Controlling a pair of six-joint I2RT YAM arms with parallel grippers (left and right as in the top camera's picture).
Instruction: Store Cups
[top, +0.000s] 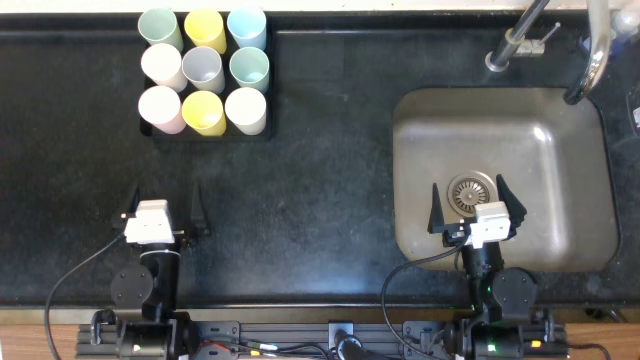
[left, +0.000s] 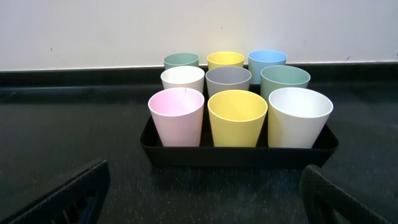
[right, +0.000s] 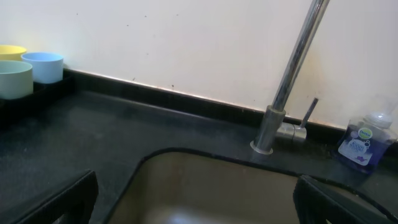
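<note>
- The faucet (right: 297, 62) is being cut off by the picture's edge partway up its neck.
- The near cups (left: 237, 118) are partly hiding the far cups (left: 225, 60).

A dark worktop (top: 320, 190) is lying below a plain pale wall (right: 186, 43). A metal sink (top: 545, 125) is sitting in the worktop, and a tall shiny tap (right: 292, 68) is standing behind it. A small blue bottle (right: 362, 142) is standing near the tap.

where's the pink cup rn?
Top view, far left of the counter: the pink cup stands in the near-left corner of the black tray, with a yellow cup to its right and a white cup behind it.
</note>
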